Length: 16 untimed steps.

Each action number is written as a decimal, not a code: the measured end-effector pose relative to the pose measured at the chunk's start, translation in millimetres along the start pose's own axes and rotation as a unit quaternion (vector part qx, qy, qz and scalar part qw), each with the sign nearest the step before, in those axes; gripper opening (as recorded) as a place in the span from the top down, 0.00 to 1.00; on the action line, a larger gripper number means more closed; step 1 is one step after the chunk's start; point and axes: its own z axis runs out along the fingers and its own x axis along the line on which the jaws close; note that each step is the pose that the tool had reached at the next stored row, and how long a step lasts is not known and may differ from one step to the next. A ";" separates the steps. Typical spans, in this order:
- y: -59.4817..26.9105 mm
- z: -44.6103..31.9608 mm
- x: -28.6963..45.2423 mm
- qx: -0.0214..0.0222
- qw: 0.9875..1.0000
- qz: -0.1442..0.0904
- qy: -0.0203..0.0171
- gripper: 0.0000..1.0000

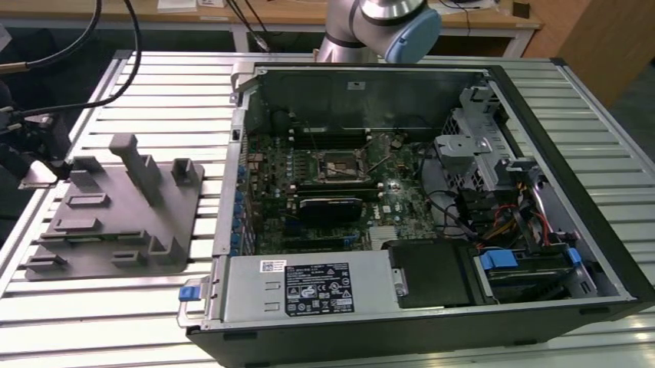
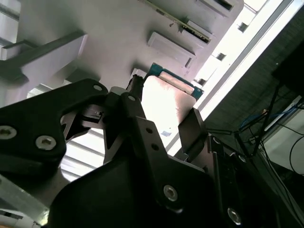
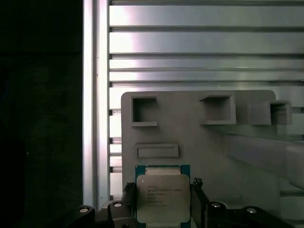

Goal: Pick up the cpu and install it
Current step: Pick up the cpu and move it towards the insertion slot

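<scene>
**Tool** (image 3: 163, 186): black, two-fingered, closed on the cpu. In the second wrist view one finger (image 2: 134, 102) presses one edge of the chip and the other presses the opposite edge.

**Cpu** (image 3: 163, 195): small square chip with a silvery-grey lid and a blue-green rim, held flat between the fingers. It sits over the edge of the grey tray, at that tray's side towards the exterior view's left. It hangs clear of the tray, not touching it.

**Grey tray** (image 1: 113, 230): plastic fixture with shallow rectangular pockets and upright posts (image 1: 128, 153). It lies flat on the worktop, just beside the computer case on the exterior view's left.

**Worktop** (image 1: 123, 322): slatted bare metal, carrying both tray and case.

**Computer case** (image 1: 599, 207): black tower laid on its side with the panel off, on the exterior view's right of the tray.

- Green motherboard (image 1: 268, 222), lying flat inside.
- Dark square socket frame (image 1: 338, 165), near the board's middle and well apart from the tool.
- Silver power supply (image 1: 307, 287), along the near wall.

**Arm** (image 1: 379, 23): silver with a pale blue joint cap, its base beyond the case.

**Black cables** (image 1: 133, 54): looping above the worktop towards the tool.
</scene>
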 end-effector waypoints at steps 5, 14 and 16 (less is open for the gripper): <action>0.9 -14.0 -0.3 0.000 1.000 0.000 0.000 0.45; 2.9 -41.3 -1.0 0.000 1.000 0.000 0.000 0.45; 3.3 -47.2 -1.1 0.000 1.000 0.000 0.000 0.45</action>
